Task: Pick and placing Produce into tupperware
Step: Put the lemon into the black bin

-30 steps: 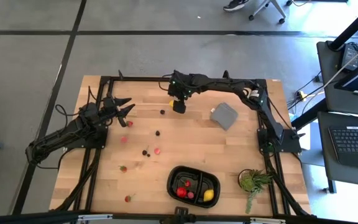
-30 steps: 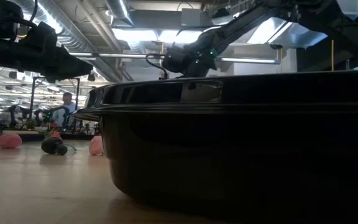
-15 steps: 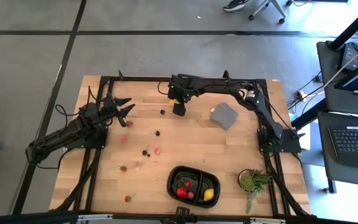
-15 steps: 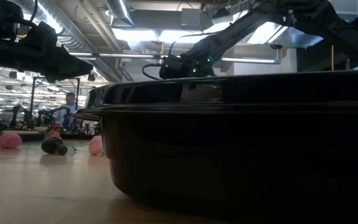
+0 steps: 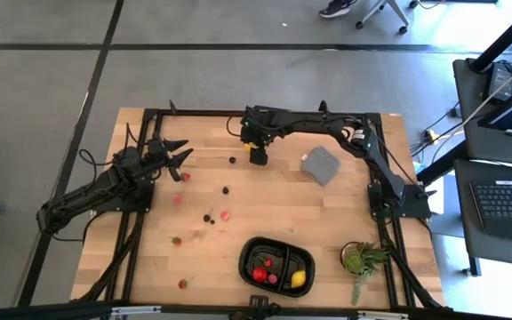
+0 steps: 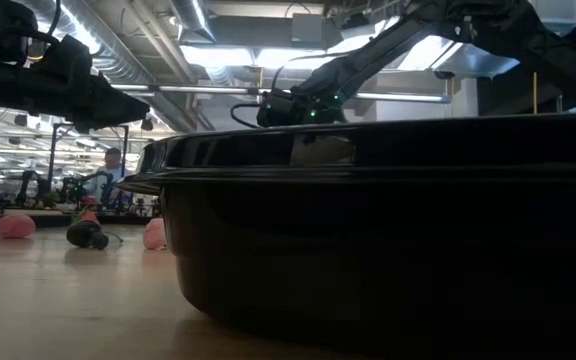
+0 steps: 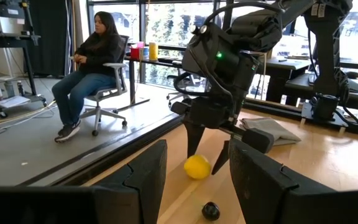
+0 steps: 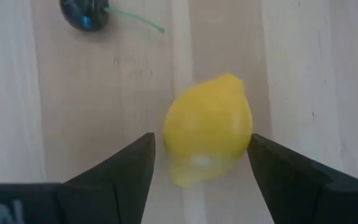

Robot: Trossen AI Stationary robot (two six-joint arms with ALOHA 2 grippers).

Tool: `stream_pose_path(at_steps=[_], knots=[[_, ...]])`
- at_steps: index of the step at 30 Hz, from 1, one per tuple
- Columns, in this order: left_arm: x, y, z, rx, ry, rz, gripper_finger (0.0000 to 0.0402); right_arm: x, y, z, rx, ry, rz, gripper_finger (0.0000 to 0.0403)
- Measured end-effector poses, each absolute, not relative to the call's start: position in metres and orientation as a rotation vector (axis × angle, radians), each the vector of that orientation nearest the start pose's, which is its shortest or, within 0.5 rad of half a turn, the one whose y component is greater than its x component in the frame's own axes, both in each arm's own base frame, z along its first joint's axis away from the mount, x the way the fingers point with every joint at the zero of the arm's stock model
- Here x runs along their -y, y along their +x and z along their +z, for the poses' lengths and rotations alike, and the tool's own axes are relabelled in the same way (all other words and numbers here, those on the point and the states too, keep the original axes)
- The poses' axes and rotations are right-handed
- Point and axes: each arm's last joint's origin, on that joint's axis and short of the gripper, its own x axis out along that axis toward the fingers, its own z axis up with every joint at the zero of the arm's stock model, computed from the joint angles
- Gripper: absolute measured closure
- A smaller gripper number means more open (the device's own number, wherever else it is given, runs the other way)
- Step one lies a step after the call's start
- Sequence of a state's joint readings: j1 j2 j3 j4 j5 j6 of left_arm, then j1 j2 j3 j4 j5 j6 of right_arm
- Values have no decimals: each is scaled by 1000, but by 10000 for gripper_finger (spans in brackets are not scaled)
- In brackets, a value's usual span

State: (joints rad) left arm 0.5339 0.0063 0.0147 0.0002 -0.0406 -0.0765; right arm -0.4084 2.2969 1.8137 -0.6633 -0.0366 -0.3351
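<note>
Right wrist view has the lemon (image 8: pixel 207 127) dead centre between the right gripper (image 8: pixel 201 158)'s spread fingers, sitting on the bare wood, not yet touched as far as I can tell. Lemon looks firm, smooth, oval, likely light; it could roll or squirt out, so pinch across the fat middle, not the pointed ends. A dark berry (image 8: pixel 84 15) with a green stem lies near it. High view: right gripper (image 5: pixel 257 156) is at the far edge of the table (image 5: pixel 345 209), jaws apart around the lemon; left gripper (image 5: pixel 180 151) hangs open and empty over the left side, waiting. Black tupperware (image 5: pixel 245 252) sits at the near edge, well apart from the lemon, already holding one lemon (image 5: pixel 299 278) and some red pieces (image 5: pixel 260 274), two or three, hard to split. Loose on the table I count about five red bits, e.g. (image 5: pixel 225 214), and about three dark berries, e.g. (image 5: pixel 226 189). Soft small stuff, easy to crush, grip lightly. One grey block (image 5: pixel 320 164), one potted plant (image 5: pixel 360 259). Left wrist view shows a person (image 7: pixel 92 68) seated beyond the table.
</note>
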Motion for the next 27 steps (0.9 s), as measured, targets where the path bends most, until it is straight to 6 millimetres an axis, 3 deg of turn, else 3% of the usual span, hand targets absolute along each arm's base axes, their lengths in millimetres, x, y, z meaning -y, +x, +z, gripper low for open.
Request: stream_pose_path(at_steps=[12, 27], knots=[[-50, 83, 168, 31, -72, 574, 237, 190, 441, 152, -1149, 36, -189, 147], [-50, 83, 168, 31, -72, 574, 237, 186, 443, 153, -1143, 12, -172, 147]])
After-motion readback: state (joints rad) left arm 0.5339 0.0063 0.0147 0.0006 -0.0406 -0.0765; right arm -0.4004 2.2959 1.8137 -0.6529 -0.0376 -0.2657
